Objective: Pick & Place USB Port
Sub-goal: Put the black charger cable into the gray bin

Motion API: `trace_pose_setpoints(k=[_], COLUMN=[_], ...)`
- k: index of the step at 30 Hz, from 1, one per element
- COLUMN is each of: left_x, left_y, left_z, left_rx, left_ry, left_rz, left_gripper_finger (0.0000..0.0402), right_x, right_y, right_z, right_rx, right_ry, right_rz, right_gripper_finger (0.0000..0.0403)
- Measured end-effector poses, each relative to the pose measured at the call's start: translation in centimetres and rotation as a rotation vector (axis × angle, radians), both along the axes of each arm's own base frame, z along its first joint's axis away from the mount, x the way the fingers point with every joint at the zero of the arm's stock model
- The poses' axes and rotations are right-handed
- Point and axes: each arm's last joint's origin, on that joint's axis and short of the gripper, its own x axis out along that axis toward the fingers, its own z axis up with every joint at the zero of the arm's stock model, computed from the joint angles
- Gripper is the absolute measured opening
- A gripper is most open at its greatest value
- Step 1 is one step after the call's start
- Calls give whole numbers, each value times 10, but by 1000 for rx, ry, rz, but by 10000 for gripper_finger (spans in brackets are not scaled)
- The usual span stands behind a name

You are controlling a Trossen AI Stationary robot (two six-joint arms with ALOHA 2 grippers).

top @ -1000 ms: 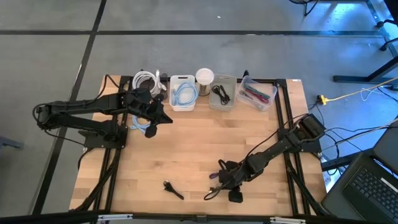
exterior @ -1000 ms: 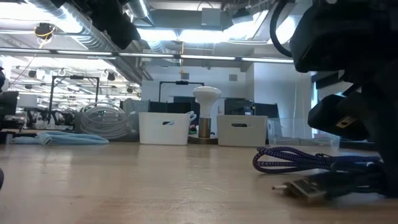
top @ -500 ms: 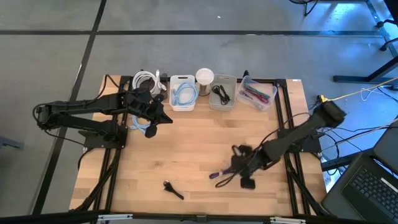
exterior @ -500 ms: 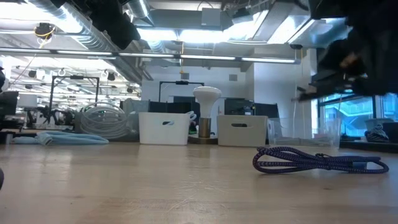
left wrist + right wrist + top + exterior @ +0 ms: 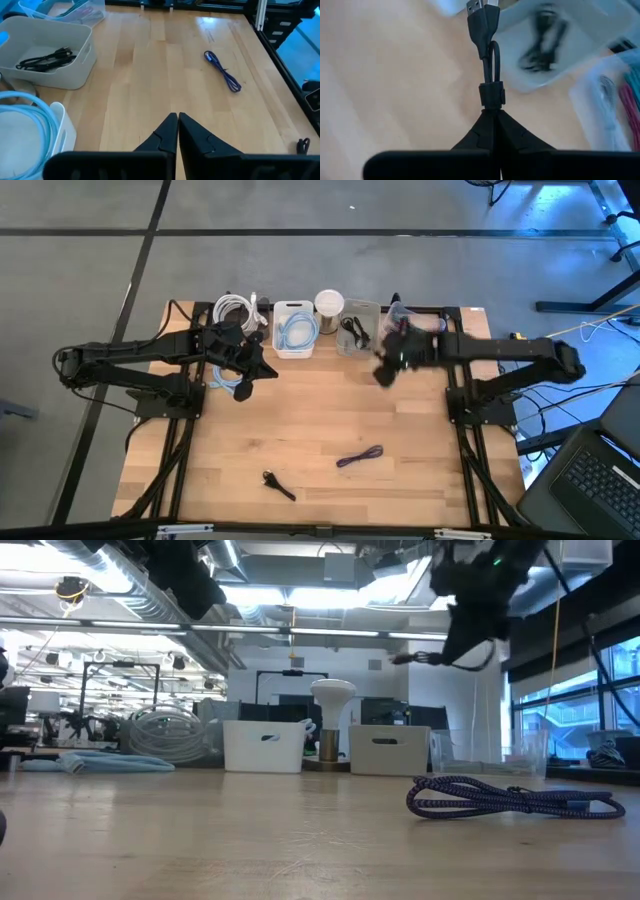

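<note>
My right gripper (image 5: 384,372) is up in the air near the far bins, shut on a short black USB cable (image 5: 489,55) whose metal plug (image 5: 481,8) sticks out past the fingertips. In the low view the plug (image 5: 418,658) juts out from the raised gripper (image 5: 470,610). The grey bin (image 5: 357,330) with black cables in it stands just beyond the gripper. A purple cable (image 5: 360,457) lies loose on the table toward the near edge. My left gripper (image 5: 266,370) hovers shut by the far-left bins. My right gripper pinches the black USB cable between its two fingers at a thick collar (image 5: 491,94) behind the plug. The plug end and a small loop of cord reach out past the fingertips. The cable is lifted clear of the table.
Along the far edge stand a coil of white cable (image 5: 235,310), a white bin of blue cable (image 5: 295,330), a round white-topped object (image 5: 329,302) and a clear bin (image 5: 415,330). A small black piece (image 5: 278,484) lies near the near edge. Bare wood lies between.
My right gripper has risen from the table near the near edge with the black USB cable and swung fast toward the far edge, ending beside the grey bin. The purple cable has stayed on the table where the gripper was.
</note>
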Motion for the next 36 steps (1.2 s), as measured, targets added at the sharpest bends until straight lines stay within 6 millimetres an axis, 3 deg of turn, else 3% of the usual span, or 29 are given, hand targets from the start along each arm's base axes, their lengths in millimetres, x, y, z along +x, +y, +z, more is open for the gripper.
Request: trace_pose_setpoints(k=[3, 10, 20, 24, 30, 36], left_x=[0, 2, 3, 4, 4, 3], left_y=[0, 0, 1, 1, 1, 1], left_z=[0, 3, 5, 6, 6, 6], left_rx=[-10, -3, 0, 2, 2, 4], left_ry=[-4, -34, -61, -69, -70, -69], left_rz=[7, 7, 9, 9, 9, 9], left_gripper_finger=[4, 8, 6, 8, 4, 8], right_x=[-3, -4, -11, 1, 22, 36], right_y=[-36, -101, -164, -178, -193, -201], right_z=[6, 22, 33, 18, -30, -65], right_rx=[108, 271, 247, 307, 452, 481], right_ry=[-110, -440, -411, -333, -204, -121], right_rz=[-124, -219, -529, -580, -586, -596], right_gripper_finger=[1, 1, 1, 1, 1, 0])
